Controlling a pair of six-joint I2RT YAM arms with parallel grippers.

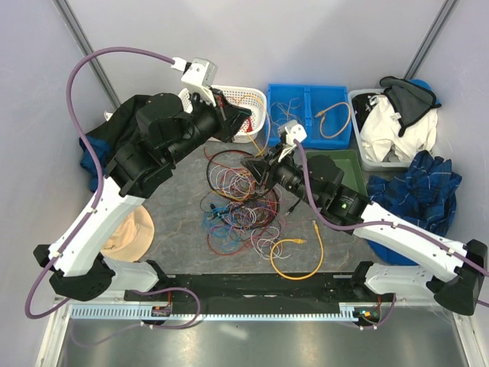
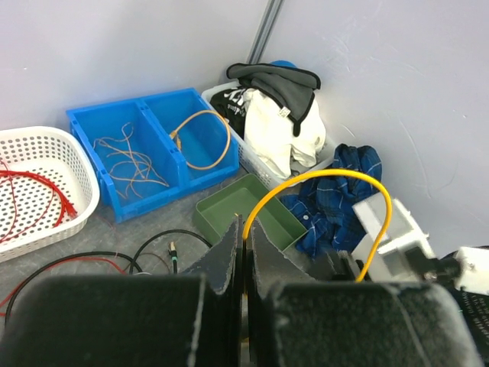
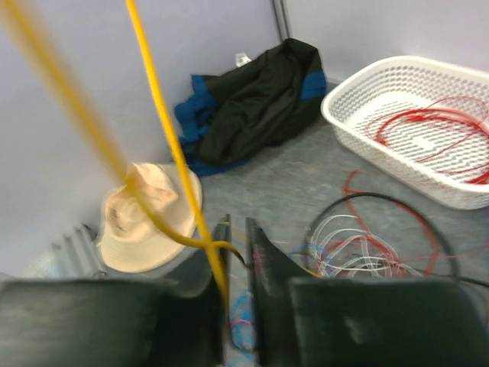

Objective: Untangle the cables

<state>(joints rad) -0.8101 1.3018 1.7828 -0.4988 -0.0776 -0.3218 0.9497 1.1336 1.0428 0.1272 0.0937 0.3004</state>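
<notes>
A grey desk (image 1: 179,195) stands between pale lilac walls. Nearest the arm bases, a yellow loop (image 1: 321,256) lies flat on the desk, and a tan hat (image 1: 130,229) sits to the left, beside the left arm.

Just beyond the loop lie the cables (image 1: 237,200), thin red, blue, purple, white and black wires piled in overlapping coils at mid-desk.

The right claw (image 3: 238,225) hangs over the far side of the pile. Its 2 fingers stand a narrow gap apart. A yellow cable (image 3: 164,130) lies against the left finger and climbs away in 2 strands. The gap looks wider than the cable.

Farther back and left, the left claw (image 2: 244,225) is pressed closed on the yellow cable. The cable arches out of the tips, up and over toward the right arm.

Beside that claw sits a white basket (image 1: 258,98) with a red cable (image 2: 55,187) coiled inside. To its right is a blue bin (image 1: 309,95) with 2 compartments. The left one holds thin pale wires and the right one a looped orange cable (image 1: 334,121). A green tray (image 2: 252,195) lies just in front of the bin.

At the far right is a box of clothes (image 1: 393,122) with a blue plaid cloth (image 1: 416,191) beside it. A dark jacket (image 1: 95,149) is bunched at the far left wall.
</notes>
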